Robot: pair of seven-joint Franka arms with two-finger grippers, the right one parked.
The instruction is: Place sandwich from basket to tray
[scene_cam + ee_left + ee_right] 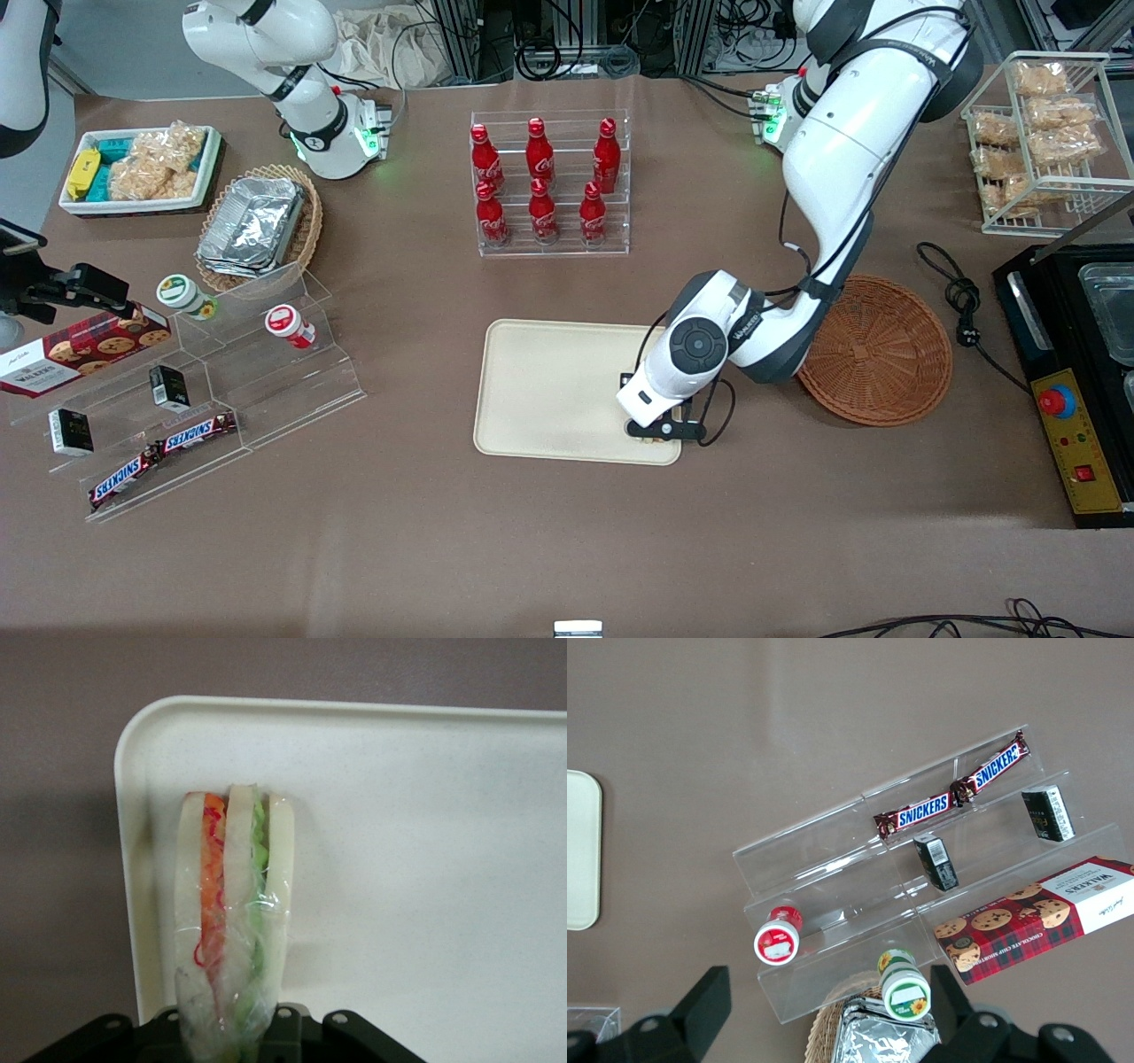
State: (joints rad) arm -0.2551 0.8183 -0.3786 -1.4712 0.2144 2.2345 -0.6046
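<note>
1. Nearest the front camera, the gripper (663,428) hangs low over the tray's (549,390) corner toward the working arm, jaws clamped on the sandwich (232,912).
2. I'd lower it until the wedge rests flat inside the rim, then let go gently.
3. Farther off, the basket (877,347) sits beside the tray.

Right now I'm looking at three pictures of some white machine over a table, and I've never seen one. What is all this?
These are two robot arms at a brown table. One picture looks down from the front; the other two come from cameras on the arms' wrists. The working arm's gripper hangs over a corner of the cream tray, shut on a wrapped sandwich. The round wicker basket beside the tray holds nothing. Red bottles stand in a clear rack farther from the front camera.
</note>
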